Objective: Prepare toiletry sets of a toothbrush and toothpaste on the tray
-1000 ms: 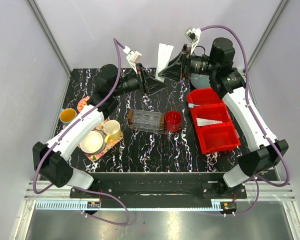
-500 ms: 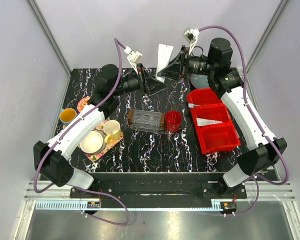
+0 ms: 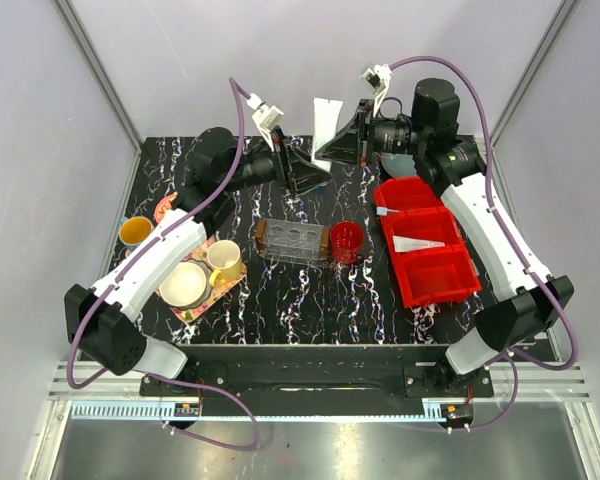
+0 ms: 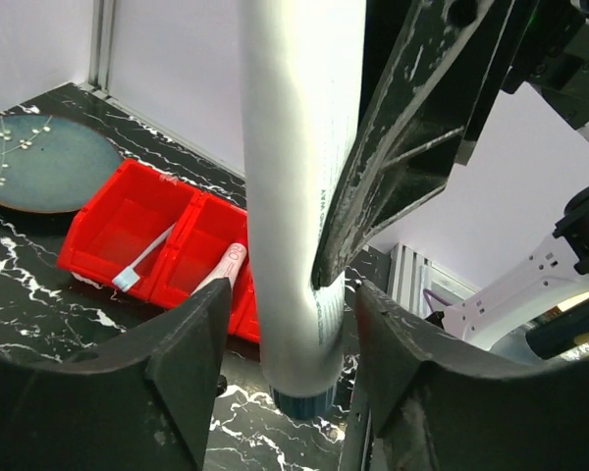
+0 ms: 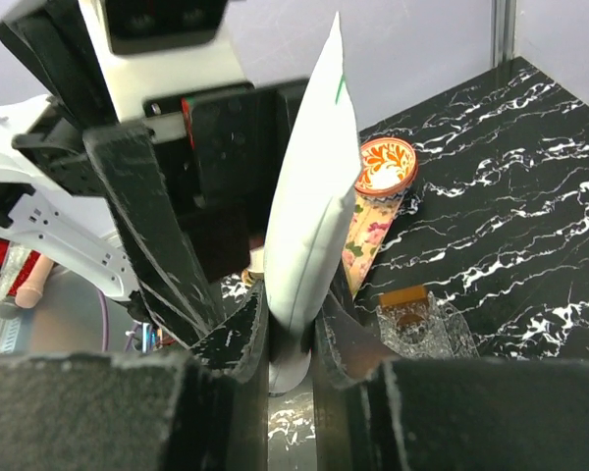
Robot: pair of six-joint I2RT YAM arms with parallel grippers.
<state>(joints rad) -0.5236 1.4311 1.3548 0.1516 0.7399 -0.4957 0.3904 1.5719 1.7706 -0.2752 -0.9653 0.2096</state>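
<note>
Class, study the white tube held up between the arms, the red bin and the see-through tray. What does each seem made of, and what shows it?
Toothpaste tube: likely soft plastic, matte white; it tapers to a flat crimped end.
Red bin: rigid moulded plastic, slightly glossy, evenly coloured.
Tray: clear plastic, see-through ribbed walls; its brown ends look wooden, though that is uncertain.

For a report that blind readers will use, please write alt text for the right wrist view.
The right gripper is closed on a white toothpaste tube that stands upright, crimped end up. The left gripper is close behind it, above a black marbled table with a clear tray.
</note>
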